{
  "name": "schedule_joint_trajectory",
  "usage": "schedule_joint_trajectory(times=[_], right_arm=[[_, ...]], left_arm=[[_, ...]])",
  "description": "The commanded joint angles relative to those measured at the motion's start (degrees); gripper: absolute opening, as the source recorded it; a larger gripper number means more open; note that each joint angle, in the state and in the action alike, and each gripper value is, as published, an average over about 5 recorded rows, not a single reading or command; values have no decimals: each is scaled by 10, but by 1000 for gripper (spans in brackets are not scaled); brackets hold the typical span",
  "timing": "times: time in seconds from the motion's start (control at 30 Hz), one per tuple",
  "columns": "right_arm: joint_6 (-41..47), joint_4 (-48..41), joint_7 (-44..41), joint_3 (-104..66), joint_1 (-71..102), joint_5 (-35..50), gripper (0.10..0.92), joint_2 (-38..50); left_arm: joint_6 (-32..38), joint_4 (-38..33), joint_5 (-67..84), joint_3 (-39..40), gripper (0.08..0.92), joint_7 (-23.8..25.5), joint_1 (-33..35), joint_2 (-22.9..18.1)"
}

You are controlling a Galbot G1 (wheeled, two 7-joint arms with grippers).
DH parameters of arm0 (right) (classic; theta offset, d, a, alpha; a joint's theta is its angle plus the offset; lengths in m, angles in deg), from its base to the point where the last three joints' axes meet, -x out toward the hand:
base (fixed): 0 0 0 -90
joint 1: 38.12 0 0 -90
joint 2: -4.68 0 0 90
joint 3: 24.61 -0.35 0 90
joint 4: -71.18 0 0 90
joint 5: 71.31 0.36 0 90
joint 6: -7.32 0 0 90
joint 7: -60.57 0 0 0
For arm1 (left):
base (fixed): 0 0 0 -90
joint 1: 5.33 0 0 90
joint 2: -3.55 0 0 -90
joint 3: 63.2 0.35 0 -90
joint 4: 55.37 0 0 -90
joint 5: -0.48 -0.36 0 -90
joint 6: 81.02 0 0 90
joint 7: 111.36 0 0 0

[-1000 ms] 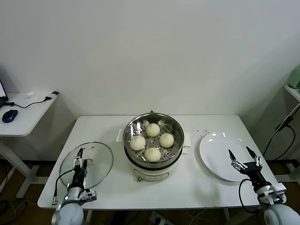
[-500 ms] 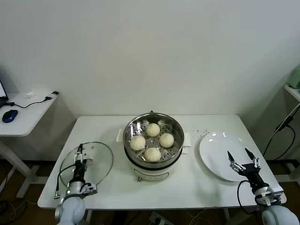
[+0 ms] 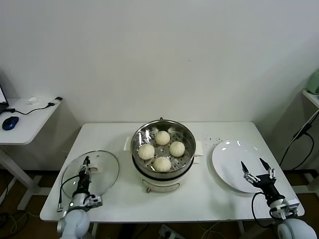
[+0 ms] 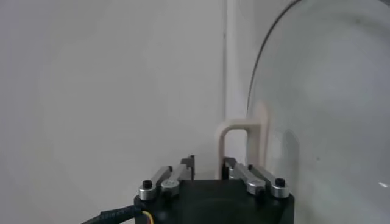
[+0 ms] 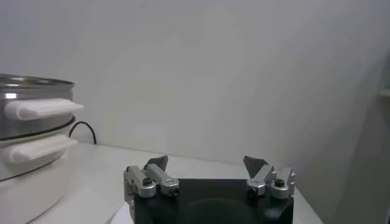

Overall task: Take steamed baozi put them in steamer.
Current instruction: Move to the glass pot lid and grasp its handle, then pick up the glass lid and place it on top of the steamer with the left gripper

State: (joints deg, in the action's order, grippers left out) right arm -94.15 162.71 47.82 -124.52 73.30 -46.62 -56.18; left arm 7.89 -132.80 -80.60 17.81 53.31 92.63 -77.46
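Table (image 3: 199, 199): white top, its near edge running just behind both grippers; bare surface lies between the steamer and the near edge, and in a strip between the steamer and the plate.

Steamer (image 3: 163, 130): steel pot on a white base, centre of the table, toward the back. Its white side handles (image 5: 39, 108) show in the right wrist view.

Steamed baozi (image 3: 162, 163): four, all on the perforated tray inside the steamer, set in a diamond (near one, far one, one to each side), close together but apart.

Plate (image 3: 229, 162): white, flat, right of the steamer, its outer rim close to the table's right edge.

Glass lid (image 3: 102, 172): lying flat left of the steamer, near the table's front left corner; its white handle (image 4: 241, 143) stands up.

Left gripper (image 3: 86, 162): at the lid's handle, fingers nearly together with a narrow gap, holding nothing.

Right gripper (image 3: 256, 168): above the plate's near edge, fingers spread wide, holding nothing.
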Motion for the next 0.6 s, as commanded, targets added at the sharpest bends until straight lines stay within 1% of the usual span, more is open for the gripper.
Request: schedule_joint_trajectory(times=[0.03,0.17,0.27,0.5,0.6], right_arm=[[-2,-6,0,1,-6,-7,823,-1],[-2,-8,0,0,-12,-7,823,1],[-3,-11,0,0,-17,-6,823,3],[-4,-27,0,-1,-33,-6,823,8],[-5,-37,1,0,-43,-8,823,10]], left_arm=[[3,-58,33,-3,308,2,16,9],[1,-129,58,-11,193,14,46,25],[0,-188,78,-20,152,23,76,44],[-15,-331,136,-47,150,54,151,105],[-43,-390,155,-43,150,78,172,132]])
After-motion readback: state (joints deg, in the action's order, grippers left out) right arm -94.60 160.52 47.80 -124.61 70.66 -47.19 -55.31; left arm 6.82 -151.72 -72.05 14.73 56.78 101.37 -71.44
